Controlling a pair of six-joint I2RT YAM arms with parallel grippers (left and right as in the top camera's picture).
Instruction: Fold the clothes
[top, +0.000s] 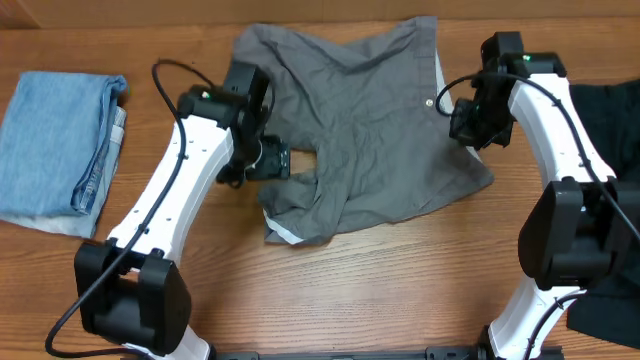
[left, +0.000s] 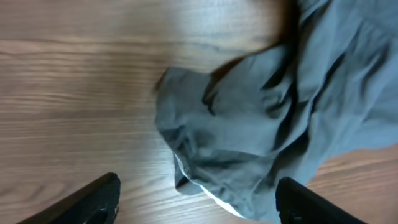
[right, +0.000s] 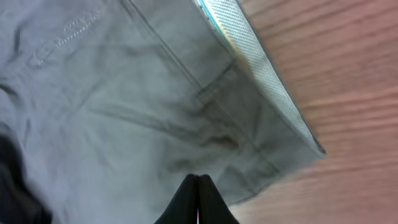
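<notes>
The mid-grey shorts (top: 370, 120) lie crumpled across the middle of the table, with pale lining showing at the lower hem. My left gripper (top: 272, 160) is open at the shorts' left edge. In the left wrist view its fingers (left: 199, 208) straddle a bunched leg end of the shorts (left: 249, 124), with nothing held. My right gripper (top: 468, 128) is at the shorts' right side near the waistband. In the right wrist view its fingers (right: 198, 182) are pressed shut over the grey fabric (right: 124, 93), with no cloth seen between them.
A folded light-blue garment (top: 55, 140) lies at the far left. A black garment (top: 612, 110) lies at the right edge, behind the right arm. Bare wooden table (top: 400, 290) runs along the front.
</notes>
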